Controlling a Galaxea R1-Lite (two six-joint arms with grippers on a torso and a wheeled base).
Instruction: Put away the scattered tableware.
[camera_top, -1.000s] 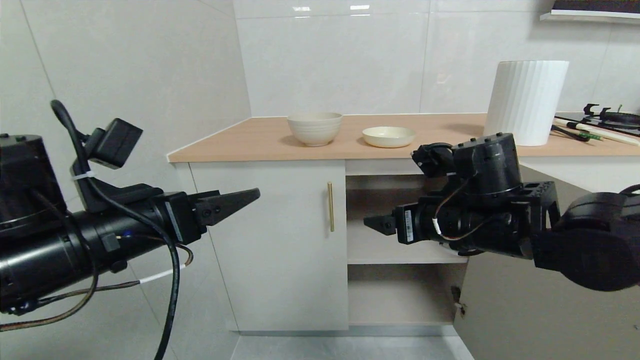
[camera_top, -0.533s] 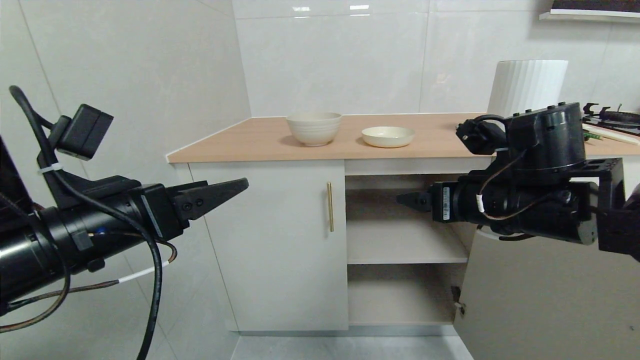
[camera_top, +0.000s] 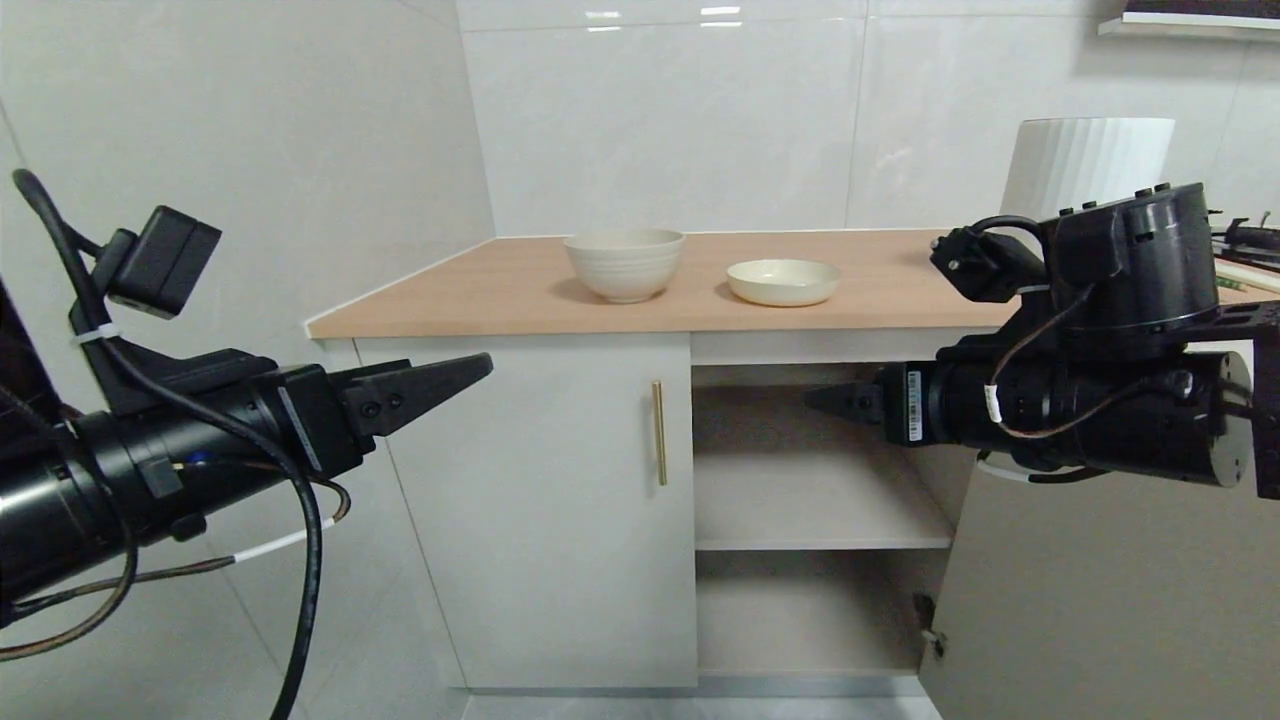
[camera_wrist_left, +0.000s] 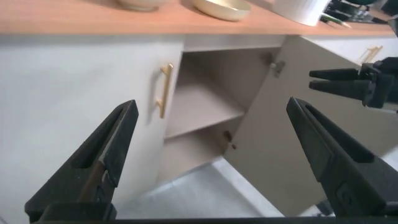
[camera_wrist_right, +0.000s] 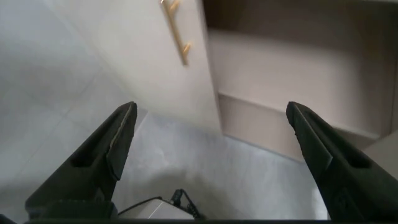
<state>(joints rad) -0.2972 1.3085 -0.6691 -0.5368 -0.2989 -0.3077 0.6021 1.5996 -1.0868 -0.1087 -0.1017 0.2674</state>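
While both arms hang level before the cabinet, the head view shows the cream bowl (camera_top: 625, 262) and the shallow cream dish (camera_top: 783, 281) standing a little apart on the wooden countertop (camera_top: 480, 295), neither yet touched. The left gripper (camera_top: 440, 385) sits out in front of the closed door (camera_top: 540, 520). The right gripper (camera_top: 845, 400) shows against the upper compartment, above the shelf (camera_top: 810, 500), with the open door (camera_top: 1080, 600) swung out on the right. Thin items past the ribbed white container (camera_top: 1085, 155) may be chopsticks, though they are too small to say. Over the last second the right arm has risen and drawn back to the right, and the left has pulled back a little (the slight slide of the whole scene is the camera's own shift, not the dishes'). I judge that the cabinet is ready and the right arm is coming up to counter height for a first pick, likely the nearer dish. The left wrist view shows its own fingers spread wide with nothing between them, and the gold handle (camera_wrist_left: 164, 90) and the shelf beyond. The right wrist view shows fingers just as wide and bare, above the door, the shelf and the grey floor (camera_wrist_right: 74, 74).
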